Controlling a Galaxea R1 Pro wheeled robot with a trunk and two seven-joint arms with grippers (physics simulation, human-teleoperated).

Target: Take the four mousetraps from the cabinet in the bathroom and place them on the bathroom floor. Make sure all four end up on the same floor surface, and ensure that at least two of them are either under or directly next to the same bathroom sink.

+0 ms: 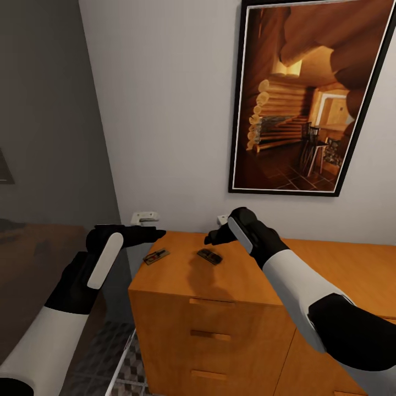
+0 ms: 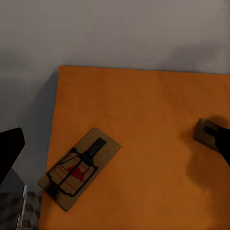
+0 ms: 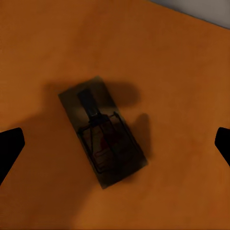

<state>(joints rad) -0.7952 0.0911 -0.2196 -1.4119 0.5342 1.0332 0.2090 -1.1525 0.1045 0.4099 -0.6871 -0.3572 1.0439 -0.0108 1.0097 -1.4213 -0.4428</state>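
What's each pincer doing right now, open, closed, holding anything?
Left pincer: cannot be told, holding nothing, above the left mousetrap.
Right pincer: open, empty, fingertips spread wide over the right mousetrap on the cabinet.

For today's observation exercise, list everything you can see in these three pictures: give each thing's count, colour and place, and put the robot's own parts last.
mousetraps: two, tan-brown with dark wire, flat on the cabinet top near its left end; one nearer the left edge, the other under the right gripper
cabinet: one, orange-brown, drawers in front, against the wall
framed picture: one, black frame, log-cabin interior, on the wall above the cabinet
bathroom floor: cube-patterned tiles, left of the cabinet
left gripper: black, beside the cabinet's left edge
right gripper: black, open, above a trap
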